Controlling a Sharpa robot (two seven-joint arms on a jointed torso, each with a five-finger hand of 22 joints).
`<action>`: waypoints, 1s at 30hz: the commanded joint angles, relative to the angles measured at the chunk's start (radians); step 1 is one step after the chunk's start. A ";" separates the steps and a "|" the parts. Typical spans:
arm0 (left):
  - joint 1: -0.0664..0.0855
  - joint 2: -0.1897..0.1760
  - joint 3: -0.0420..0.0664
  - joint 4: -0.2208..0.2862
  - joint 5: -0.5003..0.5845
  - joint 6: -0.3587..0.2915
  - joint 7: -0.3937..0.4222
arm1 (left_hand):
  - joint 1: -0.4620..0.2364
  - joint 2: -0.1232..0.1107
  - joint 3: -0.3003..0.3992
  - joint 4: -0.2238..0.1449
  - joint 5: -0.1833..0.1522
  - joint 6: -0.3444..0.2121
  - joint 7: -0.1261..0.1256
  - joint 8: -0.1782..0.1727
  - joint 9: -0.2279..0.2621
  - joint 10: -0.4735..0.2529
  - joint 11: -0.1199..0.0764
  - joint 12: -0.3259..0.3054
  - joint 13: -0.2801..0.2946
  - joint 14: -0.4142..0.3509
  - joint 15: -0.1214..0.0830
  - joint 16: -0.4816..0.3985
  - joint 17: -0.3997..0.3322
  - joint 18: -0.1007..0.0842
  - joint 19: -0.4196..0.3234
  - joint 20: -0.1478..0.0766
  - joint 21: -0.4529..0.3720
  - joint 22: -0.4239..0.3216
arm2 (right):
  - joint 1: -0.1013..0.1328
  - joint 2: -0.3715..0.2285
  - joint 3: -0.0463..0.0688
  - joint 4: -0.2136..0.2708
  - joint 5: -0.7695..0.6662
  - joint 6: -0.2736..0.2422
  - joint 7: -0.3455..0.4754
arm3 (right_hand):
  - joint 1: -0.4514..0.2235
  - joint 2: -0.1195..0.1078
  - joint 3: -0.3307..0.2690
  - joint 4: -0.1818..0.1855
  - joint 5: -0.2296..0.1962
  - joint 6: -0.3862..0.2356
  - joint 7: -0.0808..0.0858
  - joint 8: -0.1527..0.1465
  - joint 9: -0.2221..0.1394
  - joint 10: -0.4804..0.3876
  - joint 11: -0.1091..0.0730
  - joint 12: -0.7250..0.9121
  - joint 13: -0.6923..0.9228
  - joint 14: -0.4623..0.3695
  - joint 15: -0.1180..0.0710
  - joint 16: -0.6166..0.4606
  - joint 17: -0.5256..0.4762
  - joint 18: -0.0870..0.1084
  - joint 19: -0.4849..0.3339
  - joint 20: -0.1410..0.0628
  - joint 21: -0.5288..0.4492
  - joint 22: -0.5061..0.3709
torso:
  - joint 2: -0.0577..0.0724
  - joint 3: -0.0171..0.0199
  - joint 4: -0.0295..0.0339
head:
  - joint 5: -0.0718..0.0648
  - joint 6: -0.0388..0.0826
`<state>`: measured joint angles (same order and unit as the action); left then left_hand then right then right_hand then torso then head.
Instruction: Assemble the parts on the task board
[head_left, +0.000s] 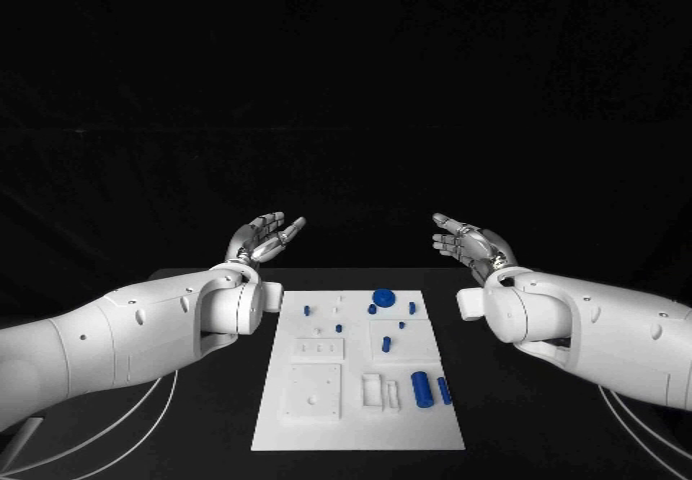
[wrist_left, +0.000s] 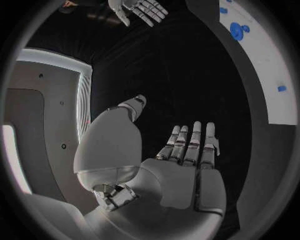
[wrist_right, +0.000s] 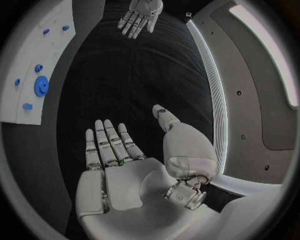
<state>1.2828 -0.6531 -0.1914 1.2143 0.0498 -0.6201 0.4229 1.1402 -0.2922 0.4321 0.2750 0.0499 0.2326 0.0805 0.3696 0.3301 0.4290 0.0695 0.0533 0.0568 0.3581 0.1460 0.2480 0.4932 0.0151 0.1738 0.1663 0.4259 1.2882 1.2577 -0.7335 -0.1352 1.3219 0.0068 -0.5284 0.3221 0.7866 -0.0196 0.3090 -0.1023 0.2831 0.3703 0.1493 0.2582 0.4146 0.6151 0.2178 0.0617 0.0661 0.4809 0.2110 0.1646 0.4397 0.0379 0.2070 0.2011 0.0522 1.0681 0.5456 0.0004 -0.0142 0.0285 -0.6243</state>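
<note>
Palms facing each other, fingers spread, holding nothing: left hand (head_left: 264, 238) and right hand (head_left: 469, 243) hover beyond the white rectangular task board (head_left: 361, 430) (about equally far), its long axis running toward the robot.

task board (head_left: 361, 415) mid-table | parts (head_left: 421, 388) on it | table (head_left: 216, 440) beneath

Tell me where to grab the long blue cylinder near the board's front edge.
Take the long blue cylinder across its middle, from above. It lies flat on the white board, so its round sides are free. The right hand, open, is on that side.
</note>
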 joint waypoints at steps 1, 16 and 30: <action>0.024 0.016 -0.016 -0.039 0.036 0.116 -0.053 | 0.043 -0.009 0.018 0.008 0.005 0.016 0.002 0.014 0.011 0.024 0.001 0.005 0.003 0.019 0.003 0.013 0.020 -0.015 0.009 0.011 0.018 0.043 | 0.028 0.009 -0.017 -0.039 -0.012 0.211 -0.132 | 0.070 0.001 0.013 -0.047 -0.002 0.028 0.068 0.025 0.022 0.037 0.011 0.008 0.004 0.029 0.015 0.022 0.016 0.009 0.031 0.017 0.009 0.090 | 0.000 0.0000 -0.0004 | 0.000 0.000; 0.046 -0.010 -0.030 -0.034 0.045 0.212 -0.065 | 0.154 0.102 -0.021 -0.078 0.067 0.190 0.093 0.125 0.088 0.264 0.075 0.074 0.039 0.186 0.046 0.102 0.061 0.021 0.164 -0.042 0.080 0.028 | 0.070 0.064 -0.043 -0.194 -0.560 0.192 -0.156 | 0.315 -0.091 0.364 -0.134 0.000 0.242 0.074 0.113 0.032 0.275 0.005 0.074 0.021 0.342 -0.023 0.174 0.051 0.130 0.401 -0.002 0.089 0.231 | 0.002 -0.0040 -0.0001 | 0.004 -0.005; 0.074 -0.085 -0.027 0.084 -0.081 0.278 -0.100 | 0.185 0.191 0.047 -0.402 0.111 0.540 0.092 0.115 0.052 0.711 0.039 0.191 0.108 0.693 -0.104 0.343 0.124 0.125 0.637 -0.169 0.300 0.020 | 0.090 0.123 -0.032 -0.247 -1.158 0.232 -0.170 | 0.351 -0.124 0.371 -0.186 0.035 0.471 0.023 0.141 0.019 0.522 -0.123 0.097 0.054 0.921 -0.230 0.690 0.392 0.224 1.083 -0.207 0.520 0.266 | 0.044 -0.0124 0.0190 | -0.006 0.016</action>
<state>1.3546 -0.7319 -0.2192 1.2833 0.0236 -0.3945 0.3337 1.3312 -0.1007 0.4774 -0.1186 0.1617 0.7695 0.1723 0.4876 0.3836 1.1322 0.1102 0.2458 0.1639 1.0420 0.0455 0.5858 0.6148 0.1115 0.8048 -0.0003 0.7214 1.3070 1.3478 -0.6170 -0.1673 1.0744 -0.8990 -0.3260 0.1619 1.1051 -0.1229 0.6884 -0.2599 0.2983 0.7576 0.1878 0.3943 0.4430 1.0486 0.1423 0.1591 0.1080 1.1884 0.0476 0.5735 0.6462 0.2259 1.0022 0.1118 0.3477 1.3084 0.5724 -0.0083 -0.0026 0.0261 -0.6153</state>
